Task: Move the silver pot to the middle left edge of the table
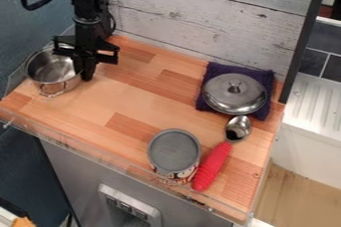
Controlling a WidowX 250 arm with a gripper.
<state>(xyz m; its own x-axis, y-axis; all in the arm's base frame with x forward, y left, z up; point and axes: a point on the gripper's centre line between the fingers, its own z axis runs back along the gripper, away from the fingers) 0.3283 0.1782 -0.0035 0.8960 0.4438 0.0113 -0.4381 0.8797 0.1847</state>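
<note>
Pot (52, 67): upright at the left of the frame, on the table (133, 96).
Claw (86, 74): at the pot's right rim; cannot tell if apart, together or clamped.
Handling: likely light, stiff, hard to break; smooth metal may slip.
Hold: pinch the rim, one side in, one out; the wire handle (49, 92) may swing.

Silver pot (48, 74): round, shiny metal, lidless, mouth up, inside bare where seen. Wire loop handle low on the near side. Sits by the left edge of the table (123, 99). Table: wood, pale and reddish-brown blocks, clear strip along the near edge.
</note>
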